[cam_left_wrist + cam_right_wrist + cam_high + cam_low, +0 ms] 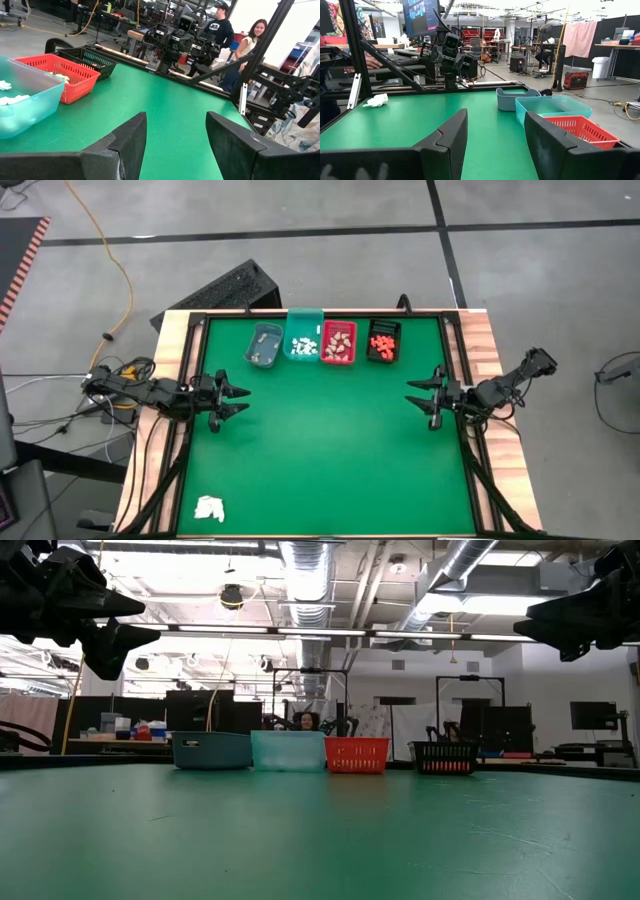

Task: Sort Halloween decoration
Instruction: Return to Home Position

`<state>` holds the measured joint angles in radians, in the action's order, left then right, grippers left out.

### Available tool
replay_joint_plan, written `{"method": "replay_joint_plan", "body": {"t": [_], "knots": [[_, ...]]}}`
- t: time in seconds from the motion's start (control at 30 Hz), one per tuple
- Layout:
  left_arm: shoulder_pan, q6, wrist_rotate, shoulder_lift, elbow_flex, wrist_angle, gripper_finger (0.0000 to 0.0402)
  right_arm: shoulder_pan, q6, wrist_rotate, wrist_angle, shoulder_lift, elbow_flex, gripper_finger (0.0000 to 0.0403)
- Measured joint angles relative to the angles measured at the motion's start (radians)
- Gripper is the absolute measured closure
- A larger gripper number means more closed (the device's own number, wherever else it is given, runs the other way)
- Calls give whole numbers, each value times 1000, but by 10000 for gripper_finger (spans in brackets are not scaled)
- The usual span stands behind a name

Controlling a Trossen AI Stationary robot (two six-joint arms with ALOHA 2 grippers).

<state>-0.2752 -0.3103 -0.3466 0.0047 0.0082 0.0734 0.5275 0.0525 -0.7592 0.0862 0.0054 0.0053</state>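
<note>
Your left arm reaches in from the left edge of the tabletop [330, 460], stretched out level. The left pincer [232, 400] points across toward the right edge. Your right arm mirrors it from the right edge, and the right pincer [425, 398] faces back at the left one. The two are well apart, with bare green between them. In the low view both arms hang clear above the tabletop and touch nothing.

Both pincers stand part open. The left wrist view shows its two dark fingers [125, 145] spread apart with nothing between them. The right wrist view shows the same of the right arm's fingers [447, 145].

The Halloween decoration lies sorted in a row of four bins close together along the far edge:
- The teal bin [303, 323] holds the white pieces [302, 345].
- The red bin [326, 343] holds the pale tan pieces [340, 340].
- The black bin [384, 326] holds the orange pieces [382, 343].
- The grey bin [265, 344], at the row's left end, holds a few small bits that you cannot make out.

A white papery wad [209, 507] lies alone by the near left corner of the tabletop, well apart from both pincers
</note>
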Motion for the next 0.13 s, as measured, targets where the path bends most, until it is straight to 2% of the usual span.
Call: {"method": "replay_joint_plan", "body": {"t": [0.13], "knots": [[0,0,0,0,0,0,207,0,0,0,0,0,0,211]]}}
